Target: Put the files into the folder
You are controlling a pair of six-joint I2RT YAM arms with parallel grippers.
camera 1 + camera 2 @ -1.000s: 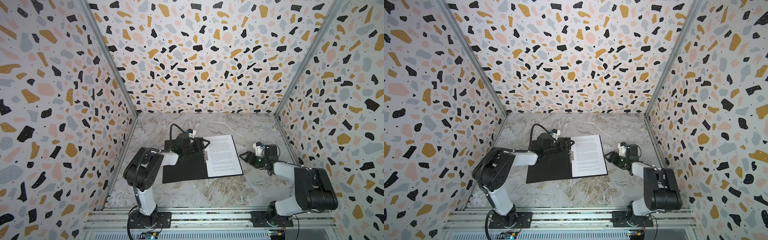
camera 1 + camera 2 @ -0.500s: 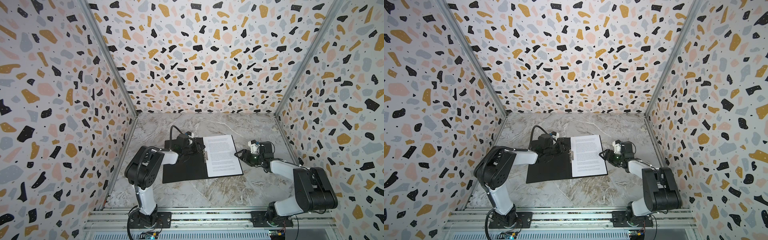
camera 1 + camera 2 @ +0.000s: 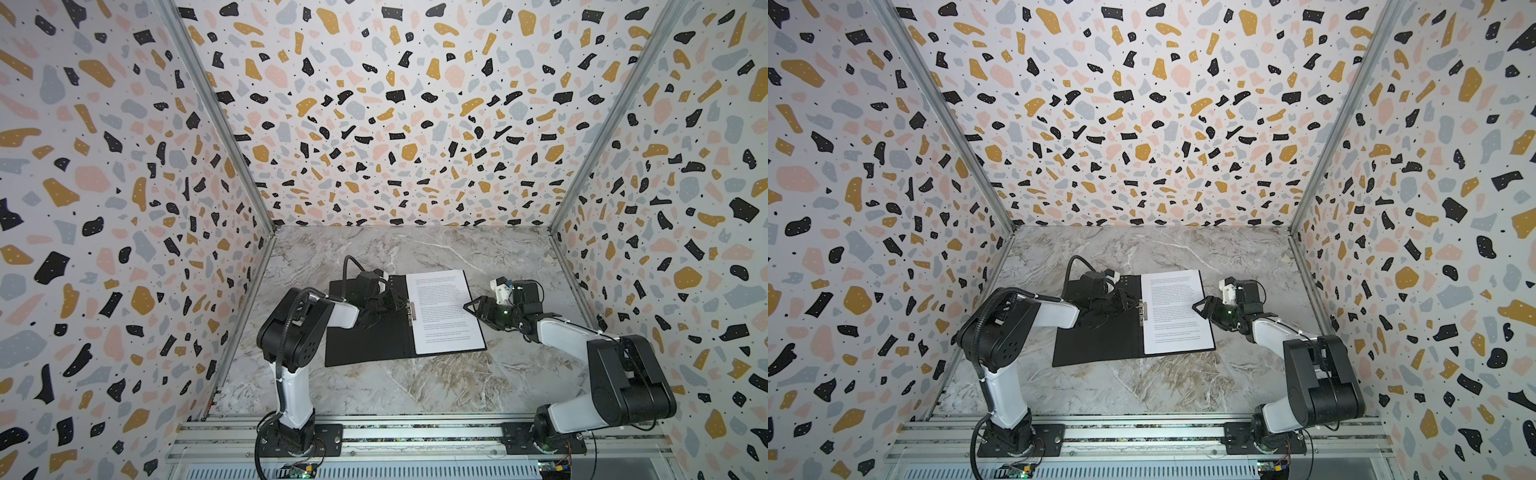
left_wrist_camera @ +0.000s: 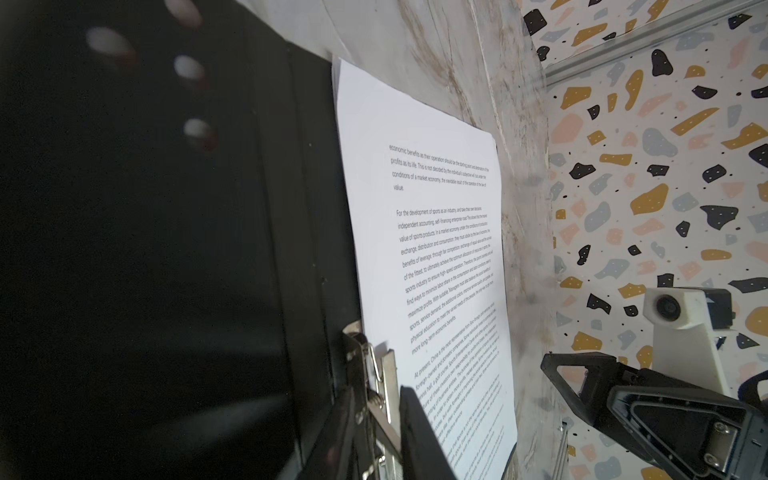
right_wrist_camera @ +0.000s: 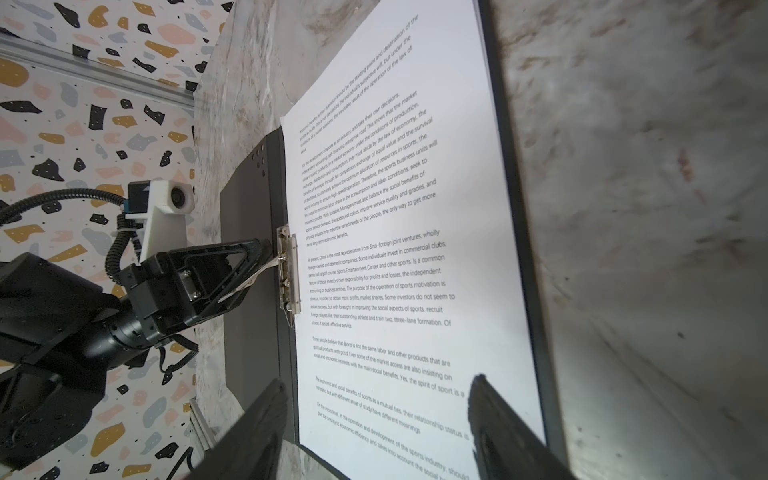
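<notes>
The left hand pinches the metal clip of the open folder, in the middle of a top view. The files lie on its right half. The right hand hovers wide open, empty. Next job, I think: snap the clip down.

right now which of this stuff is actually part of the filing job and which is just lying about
Part of the job: folder, open flat; files, lying in it; metal clip at the spine; left gripper on the clip; right gripper, open, beside the files.
Just there: marble tabletop; patterned walls.
</notes>
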